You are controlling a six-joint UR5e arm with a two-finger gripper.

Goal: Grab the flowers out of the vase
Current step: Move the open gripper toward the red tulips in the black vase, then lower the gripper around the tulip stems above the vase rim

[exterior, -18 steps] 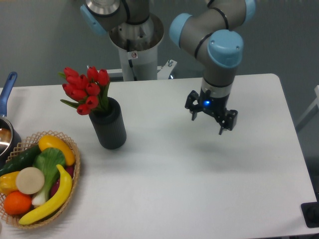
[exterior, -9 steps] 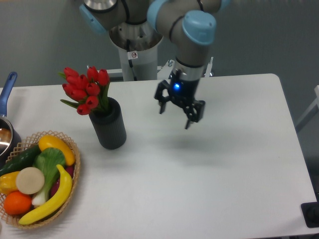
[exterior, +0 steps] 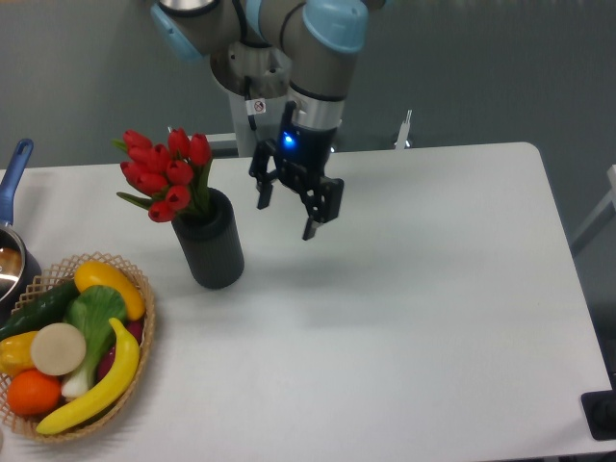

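Moving left along the white tabletop's (exterior: 404, 318) far edge, the black two-finger claw (exterior: 286, 206) hangs released, empty. Near the left edge, red tulip flowers (exterior: 166, 175) stand in the dark grey cylindrical vase (exterior: 210, 241); light, crushable, probably best pinched at the stems.

Place: a robotics lab or test bench, not a home.
Arm: an industrial robot arm (exterior: 308, 38) with grey links and light-blue joint caps stands on a pedestal (exterior: 262, 101) behind the table.
Table: a plain white table (exterior: 433, 318) with rounded corners.
Backdrop: a bare grey wall (exterior: 520, 67).
Props: a woven basket (exterior: 144, 332) of plastic-looking fruit and vegetables, and a blue-handled pot (exterior: 12, 192) at the left edge, set out like staged test items.
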